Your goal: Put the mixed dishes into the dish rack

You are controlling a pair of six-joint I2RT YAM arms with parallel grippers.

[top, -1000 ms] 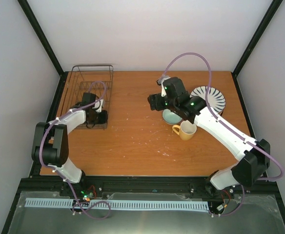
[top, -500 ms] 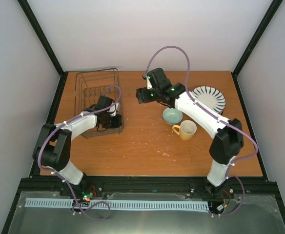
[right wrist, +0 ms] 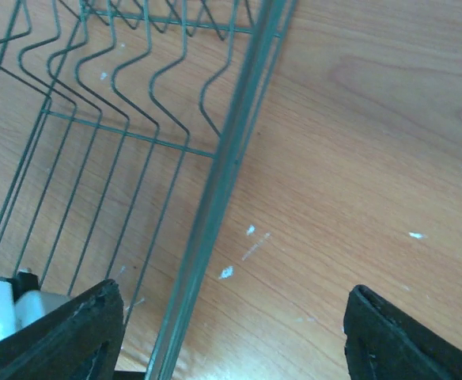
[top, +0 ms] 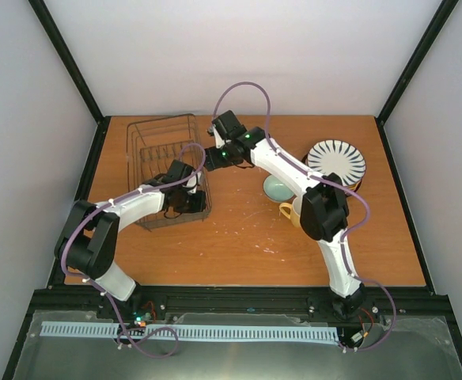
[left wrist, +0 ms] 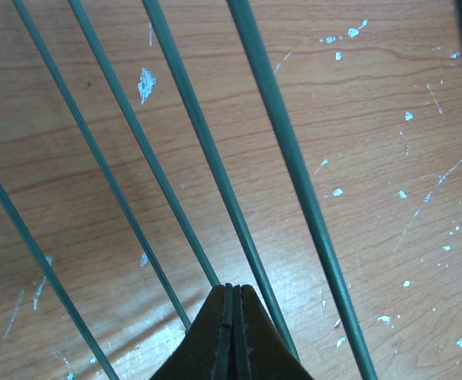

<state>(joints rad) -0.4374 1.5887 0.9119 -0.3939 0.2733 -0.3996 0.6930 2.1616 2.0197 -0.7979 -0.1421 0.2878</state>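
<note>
- Dish rack [top: 164, 131] has slid away from the table's [top: 239, 237] left edge, toward the dishes.
- Left gripper [left wrist: 231, 297] is inside the rack's near end, pinched shut among the floor wires. Can't tell if a wire is caught.
- Right gripper [right wrist: 232, 301] has swung from the bowl [top: 274, 188] to the rack's right rim — jaws wide, holding nothing.
- Bowl, mug [top: 288, 210] and striped plate [top: 338, 161] sit right of the rack — none loaded yet.

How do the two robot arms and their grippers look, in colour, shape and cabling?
Both arms have smooth white link shells with black joint housings. The left arm and the right arm each carry a looping purple cable. Small green lights glow on the right arm's wrist. The left gripper has dark tapered fingers; the right gripper has black fingers.
</note>
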